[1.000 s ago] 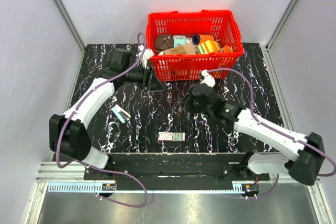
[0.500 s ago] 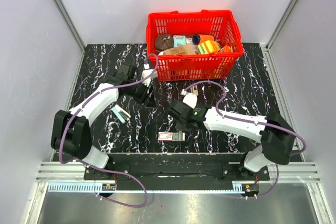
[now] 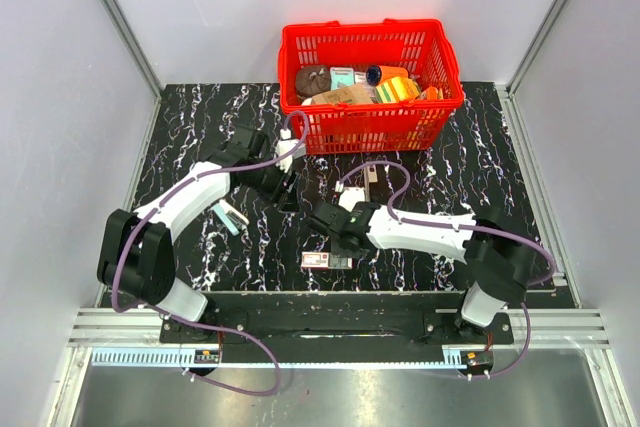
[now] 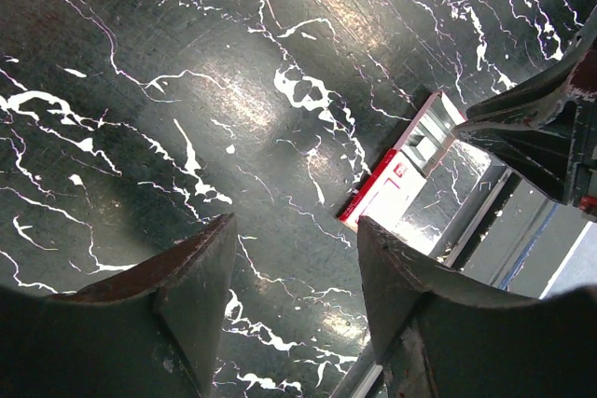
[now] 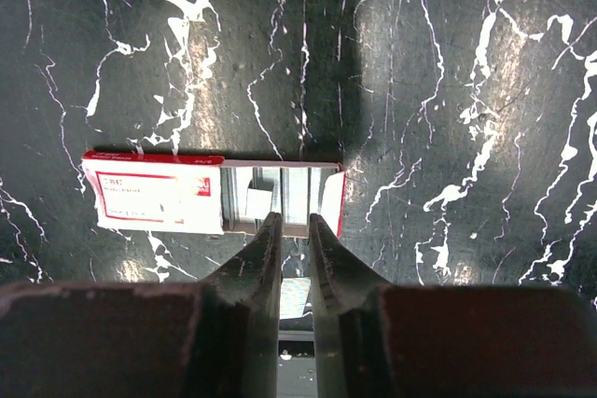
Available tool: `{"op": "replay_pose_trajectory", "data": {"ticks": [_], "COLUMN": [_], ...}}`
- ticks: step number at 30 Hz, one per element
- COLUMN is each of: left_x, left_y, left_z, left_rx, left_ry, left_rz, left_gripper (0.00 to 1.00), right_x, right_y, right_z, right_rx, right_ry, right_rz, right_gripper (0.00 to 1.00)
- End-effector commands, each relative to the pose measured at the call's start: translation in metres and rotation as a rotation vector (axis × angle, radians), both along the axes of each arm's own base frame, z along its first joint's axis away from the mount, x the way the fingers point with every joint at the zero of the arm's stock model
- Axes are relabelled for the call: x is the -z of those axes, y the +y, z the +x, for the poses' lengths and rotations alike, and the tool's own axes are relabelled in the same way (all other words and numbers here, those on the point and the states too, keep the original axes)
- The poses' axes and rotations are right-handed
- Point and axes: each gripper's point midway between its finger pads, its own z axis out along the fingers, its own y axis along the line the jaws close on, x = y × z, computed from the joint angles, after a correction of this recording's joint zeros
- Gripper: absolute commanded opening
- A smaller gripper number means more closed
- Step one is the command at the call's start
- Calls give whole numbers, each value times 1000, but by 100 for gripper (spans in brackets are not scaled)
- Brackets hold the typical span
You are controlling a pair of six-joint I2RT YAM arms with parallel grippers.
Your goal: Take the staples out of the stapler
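Observation:
My right gripper (image 3: 333, 236) points down at the near edge of a flat red-and-white box (image 3: 328, 261). In the right wrist view its fingers (image 5: 269, 240) stand almost together, tips just short of the box's open tray (image 5: 280, 195), which holds silvery rows. A thin pale silvery piece, the staples (image 5: 294, 297), shows in the narrow gap between them. My left gripper (image 3: 287, 192) is open and empty over bare table (image 4: 297, 223), left of the box (image 4: 396, 195). A narrow dark-and-tan object (image 3: 371, 180) lies below the basket; I cannot tell if it is the stapler.
A red basket (image 3: 372, 127) full of small items stands at the back centre. A small white-and-blue object (image 3: 228, 217) lies at the left, beside my left forearm. The table's front edge runs just below the box. Grey walls close in both sides.
My right gripper has swung left and toward the near edge, from below the basket to just above the box. My left gripper has moved down, away from the basket.

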Motion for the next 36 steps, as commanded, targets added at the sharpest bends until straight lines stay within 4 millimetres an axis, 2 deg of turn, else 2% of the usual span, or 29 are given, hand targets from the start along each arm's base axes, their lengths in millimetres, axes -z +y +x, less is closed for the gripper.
{"op": "replay_pose_trajectory", "data": {"ticks": [1,5,13,36], "left_x": [-18,-17,-16,-17], "left_y": [-5,-5,-6,-10], "left_z": [6,6,6,4], "left_rx": [6,4,5,8], "left_ry": [-78,-75,-70,-51], "left_rz": [-24,-26,-29,-50], "left_gripper": [58,58,57,57], "right_x": [-10,2,11,18], "right_y": [7,4,-1,3], "right_z": [12,10,11,16], "right_rx": [-9,-12,-25,-64], "right_ry": [-55,-37,-37,-39], "right_rz": [-20,-46,-92,-134], "right_gripper": [7,8,8,6]}}
